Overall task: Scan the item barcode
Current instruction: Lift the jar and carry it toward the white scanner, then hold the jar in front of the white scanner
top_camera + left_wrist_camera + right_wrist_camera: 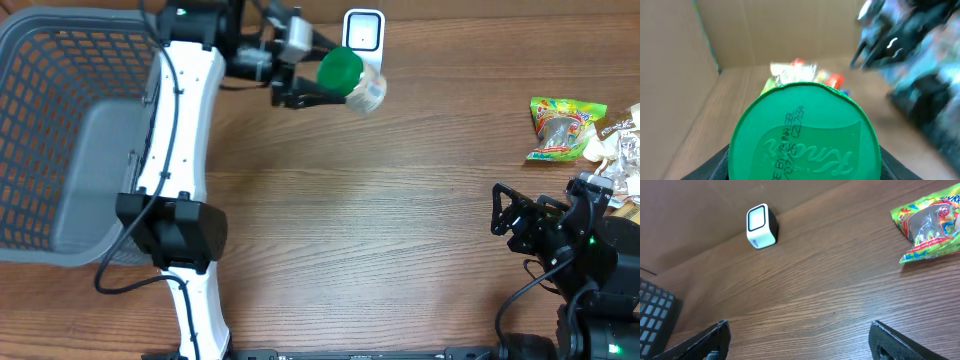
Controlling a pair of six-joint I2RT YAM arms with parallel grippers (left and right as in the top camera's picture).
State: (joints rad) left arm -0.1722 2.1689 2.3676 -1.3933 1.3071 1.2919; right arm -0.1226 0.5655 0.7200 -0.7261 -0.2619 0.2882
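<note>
Overhead view: a green-lidded jar [342,70] is seen clamped in the left gripper [322,84] and held above the tabletop [400,200] near its far edge, just in front of the white scanner [363,30] that stands there. In the left wrist view the lower middle of the frame is filled by the jar's lid [802,132], its printed date code in plain sight, with the dark fingers [715,167] pressed against its sides at the lower corners; everything behind is blurred. The right gripper [512,218] is parked near the right edge, its jaws spread wide with nothing between them. This is borne out in the right wrist view, where only bare wood is framed between the two fingers [705,340]. A bright snack packet [565,125] and some foil-wrapped items [620,140] are seen lying at the right edge, and a grey basket [60,60] is set at the left edge. The pick-up is judged to be done and the presentation to the scanner to be under way. No barcode can be made out on the jar, and it cannot be told whether the label [372,92] is turned towards the scanner window, so the scan itself is taken as not yet confirmed; a turn of the jar may be needed before it is read.
</note>
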